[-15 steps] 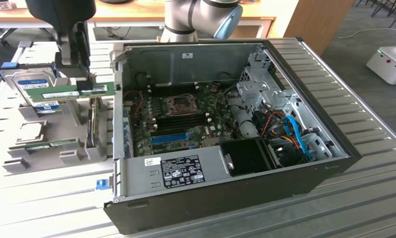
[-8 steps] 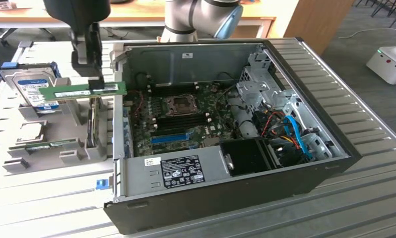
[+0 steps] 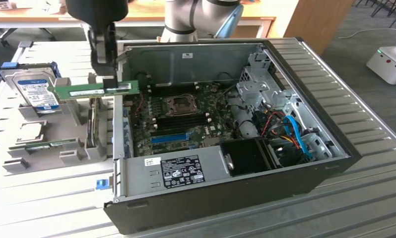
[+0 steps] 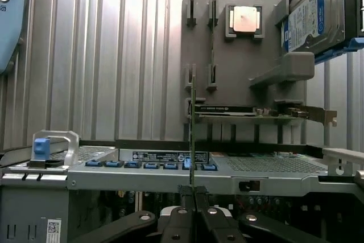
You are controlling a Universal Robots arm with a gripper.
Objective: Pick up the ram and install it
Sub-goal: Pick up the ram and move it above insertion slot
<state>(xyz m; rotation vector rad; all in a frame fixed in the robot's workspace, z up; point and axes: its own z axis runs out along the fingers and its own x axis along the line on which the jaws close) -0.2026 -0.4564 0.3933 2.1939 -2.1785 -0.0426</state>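
Item: ram (image 3: 85, 91), a green stick with a white label. It is held level above the grey parts rack (image 3: 71, 156), at the left wall of the open computer case (image 3: 317, 173). I judge the level hold keeps its contact edge downward for a slot.
Item: gripper (image 3: 112, 84). My fingers are pinched narrow on the ram's upper edge, right of its middle.
Item: second stick (image 3: 52, 145), seated in the rack, near side.
Item: hard drive (image 3: 37, 91), propped on the rack's far left.
Item: motherboard (image 3: 178, 116), exposed with its sockets facing up.

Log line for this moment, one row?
end effector: shut on long thin green ram stick | ram: held in air over side wall of open black computer case | install: not done
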